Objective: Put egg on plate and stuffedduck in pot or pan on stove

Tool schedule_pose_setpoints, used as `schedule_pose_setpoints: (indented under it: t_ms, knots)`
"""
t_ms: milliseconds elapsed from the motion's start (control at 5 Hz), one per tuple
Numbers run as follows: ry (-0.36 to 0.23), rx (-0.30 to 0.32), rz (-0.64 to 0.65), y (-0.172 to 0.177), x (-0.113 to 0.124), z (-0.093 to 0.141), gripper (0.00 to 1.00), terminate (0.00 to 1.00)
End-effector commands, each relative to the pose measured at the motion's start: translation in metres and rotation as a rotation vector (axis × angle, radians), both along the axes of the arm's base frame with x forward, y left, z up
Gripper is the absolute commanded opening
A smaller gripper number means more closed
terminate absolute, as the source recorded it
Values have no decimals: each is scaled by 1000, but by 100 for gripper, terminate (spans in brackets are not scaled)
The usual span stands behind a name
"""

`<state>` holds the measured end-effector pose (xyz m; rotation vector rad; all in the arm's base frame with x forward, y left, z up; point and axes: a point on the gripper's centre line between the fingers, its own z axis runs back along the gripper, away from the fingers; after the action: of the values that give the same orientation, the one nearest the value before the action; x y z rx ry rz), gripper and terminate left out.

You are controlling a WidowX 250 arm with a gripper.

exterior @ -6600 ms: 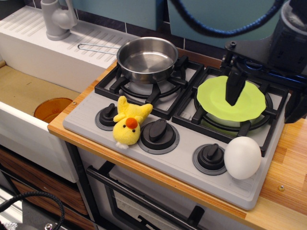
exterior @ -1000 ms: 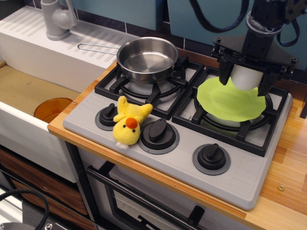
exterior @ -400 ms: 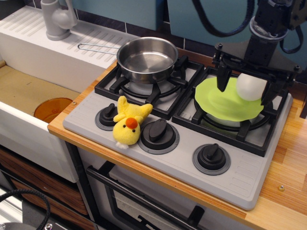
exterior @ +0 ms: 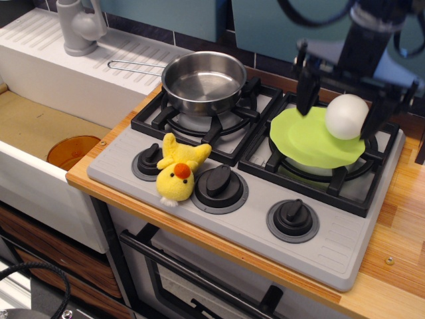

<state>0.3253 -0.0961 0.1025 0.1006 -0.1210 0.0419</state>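
The white egg (exterior: 347, 116) rests on the far right part of the lime-green plate (exterior: 309, 143), which sits on the right burner of the grey stove (exterior: 332, 242). My gripper (exterior: 337, 117) is open, lifted a little, with one finger on each side of the egg and not touching it. The yellow stuffedduck (exterior: 178, 170) lies on the stove's front left, between two knobs. The steel pan (exterior: 204, 81) stands empty on the left burner, its wire handle pointing left.
An orange bowl (exterior: 72, 151) lies in the sink at the left. A grey faucet (exterior: 80, 26) stands at the back left on the white drainboard. Three black knobs line the stove front. Wooden counter edge runs at the right.
The gripper carried the egg from the stove's front right to the plate, opened and let it go, then rose slightly. The egg now rests on the plate.
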Motion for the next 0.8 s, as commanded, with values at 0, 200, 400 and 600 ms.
schedule_pose_setpoints:
  t_ms: [0,200,400,600]
  knots:
    - [-71,-27,3,-1,9,24,100,0]
    - [-71,-27,3,-1,9,24,100,0]
    - [-119,-2,-36,17,-9,26,100,0]
    - [-182,34,-60,56,-19,37,100,0]
